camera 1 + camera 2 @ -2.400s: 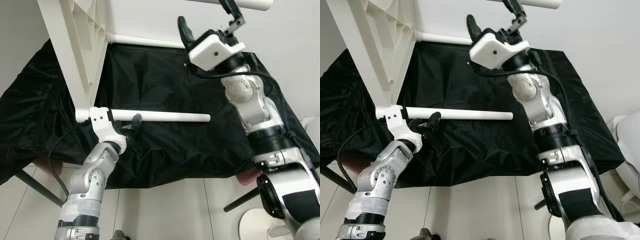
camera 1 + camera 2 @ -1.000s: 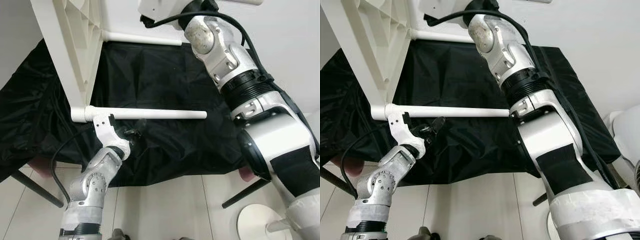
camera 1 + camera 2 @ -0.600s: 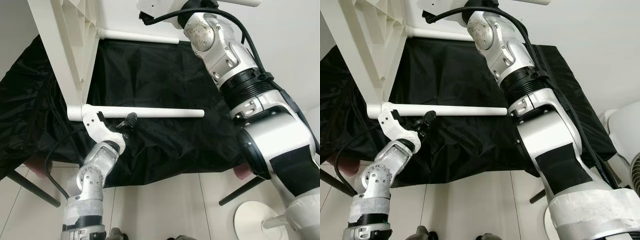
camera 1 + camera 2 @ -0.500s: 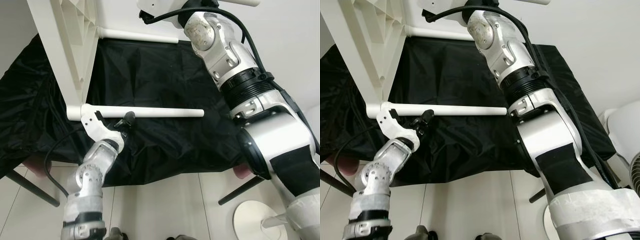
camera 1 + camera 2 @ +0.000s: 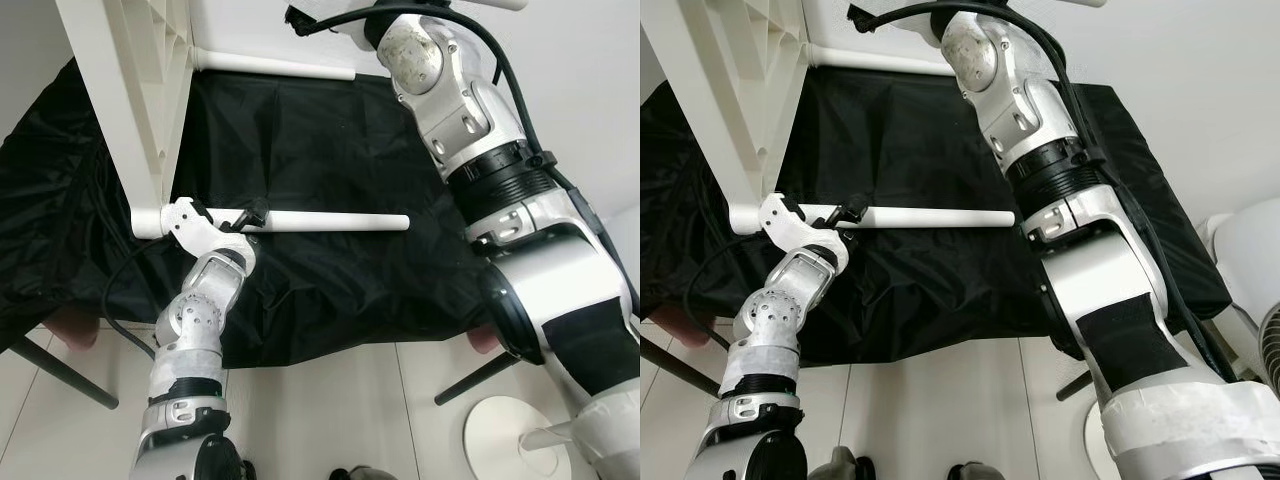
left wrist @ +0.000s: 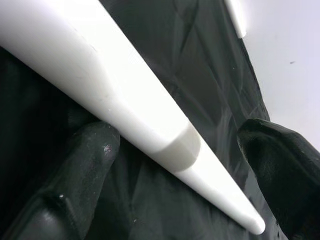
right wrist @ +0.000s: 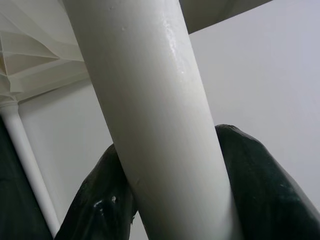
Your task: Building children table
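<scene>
The white children table lies on its side, its ribbed tabletop (image 5: 130, 90) standing at the left. A near leg (image 5: 330, 220) sticks out level to the right, and a far leg (image 5: 280, 66) runs along the wall. My left gripper (image 5: 228, 213) is at the near leg's base by the tabletop. In the left wrist view the leg (image 6: 125, 100) passes between its spread fingers (image 6: 75, 170), which stand open. My right arm (image 5: 470, 130) reaches up past the top edge. In the right wrist view my right gripper (image 7: 175, 170) is shut on an upper leg (image 7: 150, 90).
A black cloth (image 5: 330, 140) covers the low surface behind the table, against a white wall. A dark slanted leg (image 5: 60, 370) stands on the tiled floor at the left. A white round base (image 5: 510, 440) sits on the floor at the lower right.
My left gripper has shifted a little at the near leg, and the leg lies between its fingers. The right arm stays raised on the upper leg.
</scene>
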Robot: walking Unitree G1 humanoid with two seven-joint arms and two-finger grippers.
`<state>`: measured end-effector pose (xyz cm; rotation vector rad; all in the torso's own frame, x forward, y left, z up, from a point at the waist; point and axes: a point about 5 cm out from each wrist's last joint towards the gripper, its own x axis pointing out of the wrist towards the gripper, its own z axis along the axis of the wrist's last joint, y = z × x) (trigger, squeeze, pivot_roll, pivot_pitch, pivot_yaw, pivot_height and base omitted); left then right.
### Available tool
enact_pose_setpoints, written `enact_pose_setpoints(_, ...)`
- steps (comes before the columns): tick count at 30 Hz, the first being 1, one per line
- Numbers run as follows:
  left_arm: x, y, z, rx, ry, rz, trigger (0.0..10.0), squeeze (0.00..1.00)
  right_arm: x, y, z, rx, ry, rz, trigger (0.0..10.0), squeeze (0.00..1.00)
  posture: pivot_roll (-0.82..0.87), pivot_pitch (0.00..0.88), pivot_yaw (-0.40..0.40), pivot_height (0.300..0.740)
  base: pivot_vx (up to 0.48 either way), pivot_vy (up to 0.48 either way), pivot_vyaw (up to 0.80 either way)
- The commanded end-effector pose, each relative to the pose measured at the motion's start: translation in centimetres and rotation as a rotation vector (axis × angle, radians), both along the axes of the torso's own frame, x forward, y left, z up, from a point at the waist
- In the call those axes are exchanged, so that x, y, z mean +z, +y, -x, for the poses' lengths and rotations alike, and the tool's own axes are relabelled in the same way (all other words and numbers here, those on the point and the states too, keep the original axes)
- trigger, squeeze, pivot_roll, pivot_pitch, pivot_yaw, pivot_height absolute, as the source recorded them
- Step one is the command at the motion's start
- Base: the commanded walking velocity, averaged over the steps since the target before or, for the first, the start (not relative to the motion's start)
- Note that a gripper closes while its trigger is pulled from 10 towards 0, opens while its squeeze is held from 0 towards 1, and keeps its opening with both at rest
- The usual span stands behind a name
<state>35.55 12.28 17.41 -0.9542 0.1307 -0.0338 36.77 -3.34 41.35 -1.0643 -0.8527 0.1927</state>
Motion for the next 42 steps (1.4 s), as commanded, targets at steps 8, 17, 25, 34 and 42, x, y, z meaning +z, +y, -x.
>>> enact_pose_setpoints(8, 1.3, -2.2, -1.1, -0.041, -0.027, 0.011, 10.0, 0.00, 1.6, -4.1, 0.3, -0.002, 0.029, -0.301, 0.0, 0.00, -0.01, 0.165, 0.014, 0.740, 0.000, 0.000, 0.00)
enact_pose_setpoints(17, 1.1, -2.0, -0.9, -0.019, -0.011, -0.019, 10.0, 0.00, 2.3, -6.6, 0.7, -0.046, 0.018, -0.367, 0.0, 0.00, -0.01, 0.174, 0.022, 0.740, 0.000, 0.000, 0.00)
enact_pose_setpoints(25, 2.6, -1.7, -1.8, 0.066, -0.036, 0.001, 10.0, 0.00, 2.3, -9.3, 1.4, -0.079, 0.038, -0.477, 0.0, 0.00, -0.03, 0.179, 0.035, 0.740, 0.000, 0.000, 0.00)
enact_pose_setpoints(34, 5.4, -3.2, -2.9, 0.087, -0.133, 0.098, 10.0, 0.00, 2.7, -11.5, 1.8, -0.128, 0.033, -0.541, 0.0, 0.00, -0.04, 0.179, 0.042, 0.740, 0.000, 0.000, 0.00)
enact_pose_setpoints(42, 11.6, -5.1, -3.7, 0.067, -0.350, 0.161, 0.0, 0.00, 2.1, -13.1, 1.7, -0.179, 0.059, -0.577, 0.0, 0.00, -0.04, 0.182, 0.044, 0.740, 0.000, 0.000, 0.00)
